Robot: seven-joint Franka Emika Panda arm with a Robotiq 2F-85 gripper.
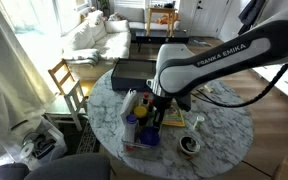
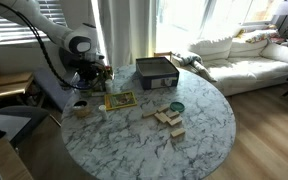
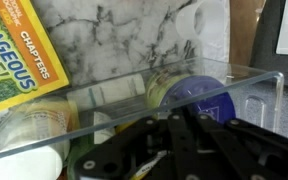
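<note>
The bin (image 3: 252,98) was what I had under the wrist: a clear plastic box at the table's (image 1: 224,130) edge, with the gripper (image 1: 158,110) hanging just above its open top. In it sat a jar (image 3: 199,95) with a blue lid towards one end and a pale bottle (image 3: 29,160) with a white cap towards the other. More was packed between them, but through the glare on the wall I could not tell what. The jaws were drawn all but together, and I could not make out anything caught between them. In the wrist view the dark gripper body filled the lower edge and hid the bin's near side.

Just beyond the bin lay a book (image 3: 19,55) with a yellow-green cover, cut off by the frame so that only part of its title read. In an exterior view a black box (image 2: 156,72) sat at the table's far edge, with a teal bowl (image 2: 176,107) and a cluster of wooden blocks (image 2: 169,120) nearer the middle. A cup (image 2: 81,108) stood close to the edge by the arm. What box, bowl and cup held was too small to tell.

The table was round — white marble with grey veins. Around it were a white sofa (image 1: 92,35) under bright windows, a wooden chair (image 1: 69,78) and a wood floor.
</note>
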